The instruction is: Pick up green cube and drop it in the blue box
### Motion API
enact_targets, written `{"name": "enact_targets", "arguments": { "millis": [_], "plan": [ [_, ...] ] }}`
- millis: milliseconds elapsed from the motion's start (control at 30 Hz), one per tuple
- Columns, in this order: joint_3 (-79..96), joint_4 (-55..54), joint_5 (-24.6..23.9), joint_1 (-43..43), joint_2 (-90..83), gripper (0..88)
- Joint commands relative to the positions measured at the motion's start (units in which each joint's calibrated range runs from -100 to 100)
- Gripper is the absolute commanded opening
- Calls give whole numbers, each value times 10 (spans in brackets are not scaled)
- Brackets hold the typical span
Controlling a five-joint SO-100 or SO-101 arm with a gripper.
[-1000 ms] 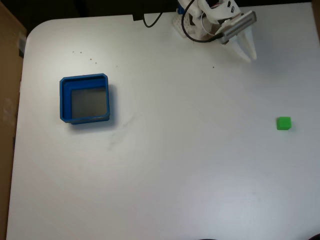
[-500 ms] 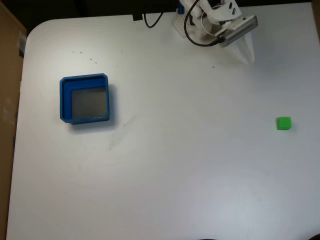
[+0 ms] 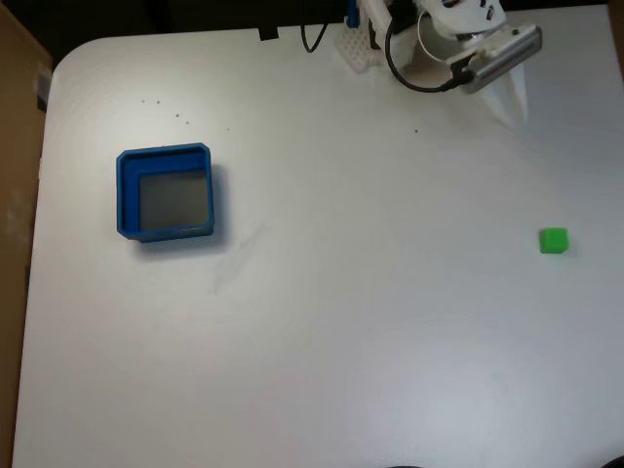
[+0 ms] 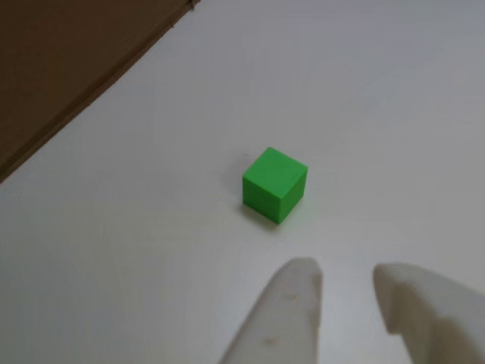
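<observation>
The white worktop (image 3: 322, 322) carries the blue box (image 3: 122, 200) at left and the green cube (image 3: 554, 241) at right. At the top right, the fingers (image 4: 345, 292) stand slightly parted and empty, apart from the cube.

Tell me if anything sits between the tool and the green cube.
Nothing visible does. In the other view, bare white table lies between the tool and the green cube; the fixed view shows the same open stretch.
</observation>
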Motion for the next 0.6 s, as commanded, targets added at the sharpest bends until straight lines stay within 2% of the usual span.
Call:
{"name": "enact_targets", "arguments": {
  "millis": [0,133,433,567],
  "plan": [
    [-89,-10,2,-4,57,14],
    [-132,-10,2,-5,110,37],
    [-160,-10,3,-35,143,301],
    [-190,-10,0,-35,186,327]
  ]
}}
